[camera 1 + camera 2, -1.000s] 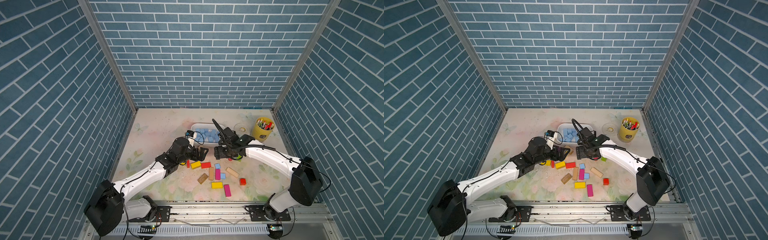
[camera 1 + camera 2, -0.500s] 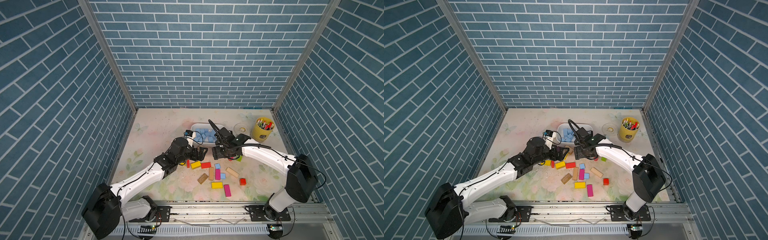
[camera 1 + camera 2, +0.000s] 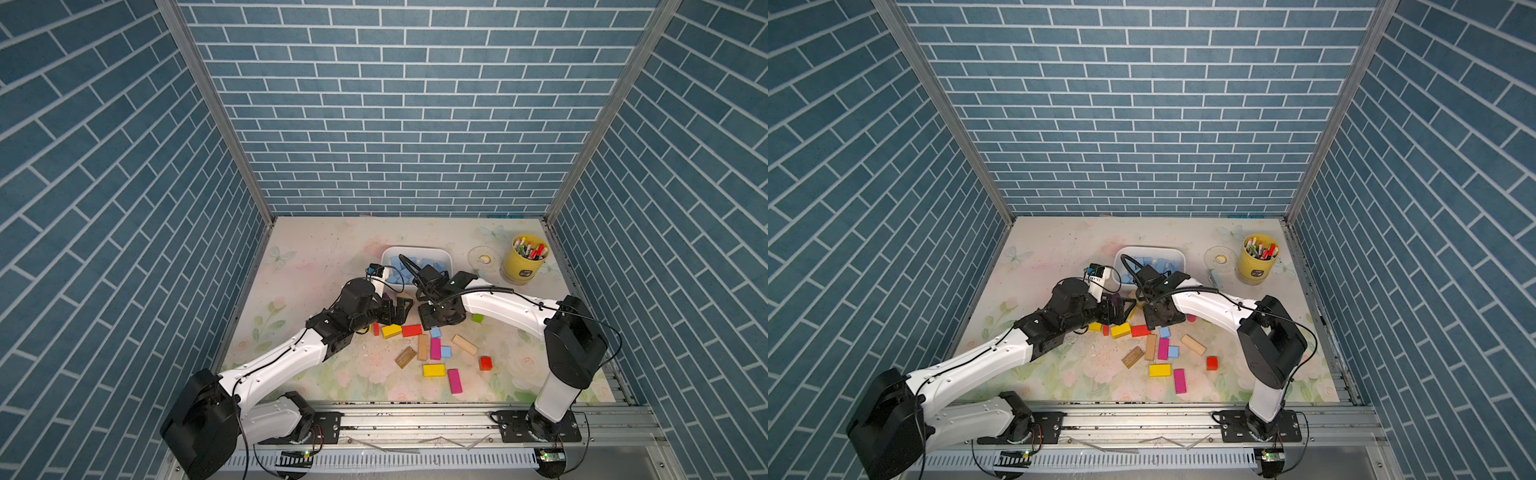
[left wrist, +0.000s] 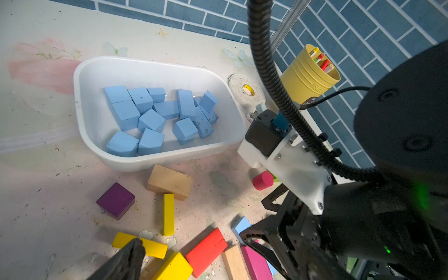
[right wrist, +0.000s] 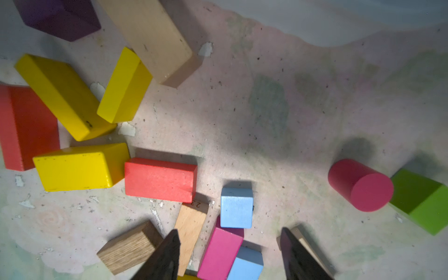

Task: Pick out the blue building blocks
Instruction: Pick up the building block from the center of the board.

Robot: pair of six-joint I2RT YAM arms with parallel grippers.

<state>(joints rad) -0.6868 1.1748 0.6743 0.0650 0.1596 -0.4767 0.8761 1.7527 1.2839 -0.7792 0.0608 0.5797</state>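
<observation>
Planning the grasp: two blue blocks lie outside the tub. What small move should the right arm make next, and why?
Probably ease the right gripper down and forward around the blue cube: its jaws stand open and empty, and the cube lies just beyond the fingertips.

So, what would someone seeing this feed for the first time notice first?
The white tub at the back middle of the table, piled with blue building blocks. In front of it lies a bright scatter of coloured blocks, with the right gripper open near a loose blue cube. A yellow can of pens stands in the back right corner.
</observation>
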